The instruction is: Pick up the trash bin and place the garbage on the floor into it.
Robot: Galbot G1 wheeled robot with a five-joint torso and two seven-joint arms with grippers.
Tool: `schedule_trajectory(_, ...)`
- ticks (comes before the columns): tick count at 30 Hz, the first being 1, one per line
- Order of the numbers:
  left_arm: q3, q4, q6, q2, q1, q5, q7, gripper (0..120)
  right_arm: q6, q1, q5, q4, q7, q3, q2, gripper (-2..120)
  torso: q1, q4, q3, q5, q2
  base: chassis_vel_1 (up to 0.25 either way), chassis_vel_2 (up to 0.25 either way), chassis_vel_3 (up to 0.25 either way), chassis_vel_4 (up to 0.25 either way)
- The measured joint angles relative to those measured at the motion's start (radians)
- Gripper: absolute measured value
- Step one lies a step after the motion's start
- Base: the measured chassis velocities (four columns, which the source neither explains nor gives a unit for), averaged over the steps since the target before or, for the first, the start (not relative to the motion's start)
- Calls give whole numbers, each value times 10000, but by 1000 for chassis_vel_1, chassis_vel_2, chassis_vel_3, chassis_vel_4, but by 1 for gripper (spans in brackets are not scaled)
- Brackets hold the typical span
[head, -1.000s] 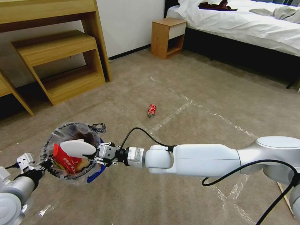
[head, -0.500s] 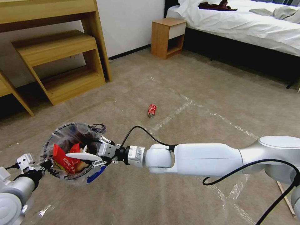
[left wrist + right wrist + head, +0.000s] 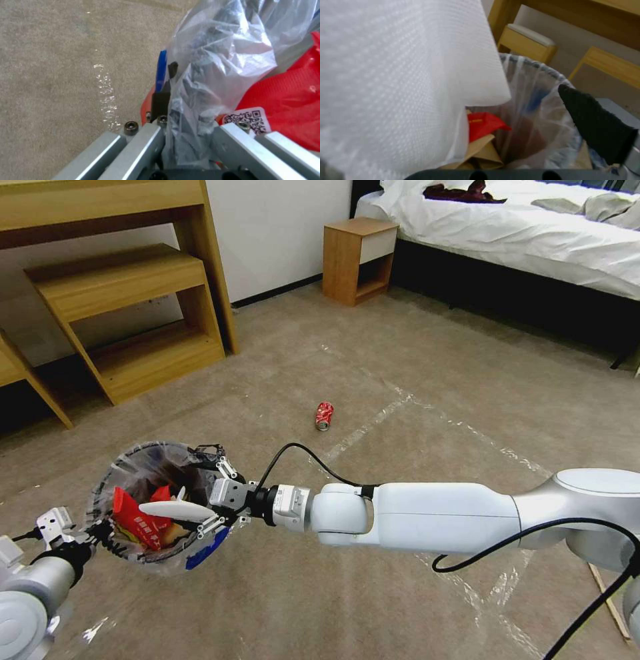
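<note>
Head view: trash bin point(image 3: 157, 500) held off the floor point(image 3: 413, 353) at near left, left gripper point(image 3: 90, 532) clamped on its bag-lined rim, red wrapper point(image 3: 137, 521) and brown cardboard point(image 3: 480, 152) inside. Right gripper point(image 3: 213, 499) reached across at the bin's right rim, fingers point(image 3: 227, 469) spread apart, white insole point(image 3: 175, 509) lying flat between them over the bin mouth. Crushed red can point(image 3: 324, 415) on the carpet farther out, just beside a tape strip point(image 3: 363, 430), well apart from the bin.
</note>
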Motion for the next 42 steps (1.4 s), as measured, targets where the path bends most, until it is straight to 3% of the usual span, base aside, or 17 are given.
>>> schedule_trajectory(18,-24,271,213,84,-82,-275,-145,0,168,-18,436,486,-51,197,-154,100,0,0,0,0,0,0,0,0,0)
schedule_trajectory(32,-327,-149,1346,459,138,-1796,-1061,0,336,-56,427,504,-191,619,-358,100,0,-1,0,1,0,0,0,0,0)
schedule_trajectory(42,-358,-365,1679,550,290,-2366,-1542,0,462,-120,428,548,-336,892,-541,100,0,0,0,1,0,0,0,0,0)
